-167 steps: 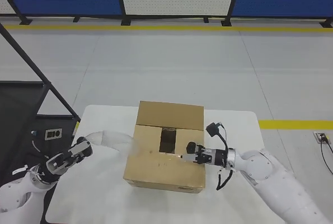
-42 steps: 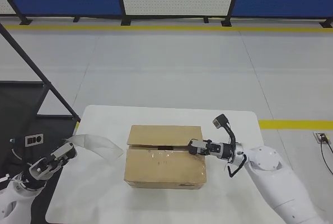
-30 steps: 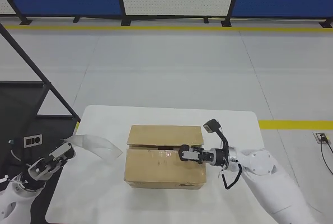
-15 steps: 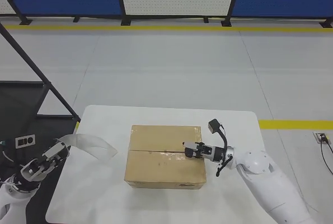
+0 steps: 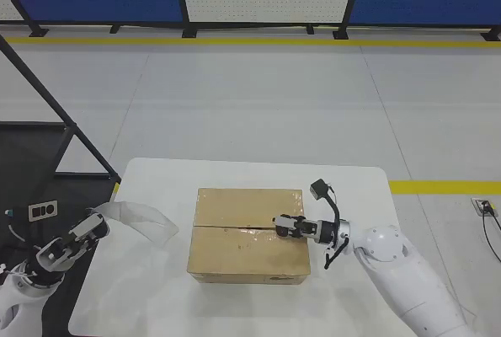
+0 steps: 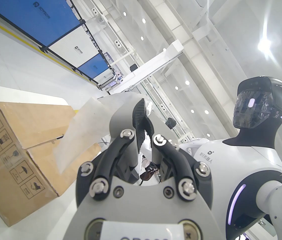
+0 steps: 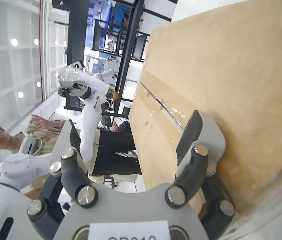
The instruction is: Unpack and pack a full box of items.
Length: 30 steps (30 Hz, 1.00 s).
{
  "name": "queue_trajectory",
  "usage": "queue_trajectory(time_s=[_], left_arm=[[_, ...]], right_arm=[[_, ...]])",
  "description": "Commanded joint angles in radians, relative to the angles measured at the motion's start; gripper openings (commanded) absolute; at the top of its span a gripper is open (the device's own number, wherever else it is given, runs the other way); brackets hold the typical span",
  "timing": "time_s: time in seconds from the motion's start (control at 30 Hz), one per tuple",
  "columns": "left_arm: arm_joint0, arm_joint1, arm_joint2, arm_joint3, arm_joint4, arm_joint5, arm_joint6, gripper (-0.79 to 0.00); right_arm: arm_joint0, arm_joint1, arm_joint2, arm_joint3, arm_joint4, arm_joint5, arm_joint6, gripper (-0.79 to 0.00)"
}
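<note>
Both top flaps of the box [image 5: 248, 236], which stood open over a dark gap a few seconds ago, now lie flat and meet along a seam [image 5: 242, 226], and the right arm has stayed over the right half of the lid. On the white tabletop [image 5: 149, 278] the cardboard box sits about in the middle, shut, with its seam running left to right and some glossy film showing along it. A long translucent strip [image 5: 145, 217] arcs in the air over the left part of the tabletop, its free end hanging just short of the box's left side. The left claw [image 5: 94, 226], near the left edge, is pinched tight on the other end of that strip. The right claw [image 5: 284, 226] is spread wide and holds nothing, and one pad seems to lie on the lid beside the seam's right half. This looks like the closing step of packing, with the flaps held down and the seal not yet made. If the strip is meant for the seam, the next move calls for the left arm to carry it rightward over the box and lay it straight along the join, while the right claw keeps the flaps level and clear of the sticky run.
</note>
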Motion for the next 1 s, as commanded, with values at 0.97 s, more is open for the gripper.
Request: queue_trajectory(time_s=[0.97], left_arm=[[-0.169, -0.01, 0.259, -0.089, 0.083, 0.055, -0.055, -0.785]], right_arm=[[-0.088, -0.023, -0.043, -0.38, -0.579, -0.177, -0.417, -0.194]])
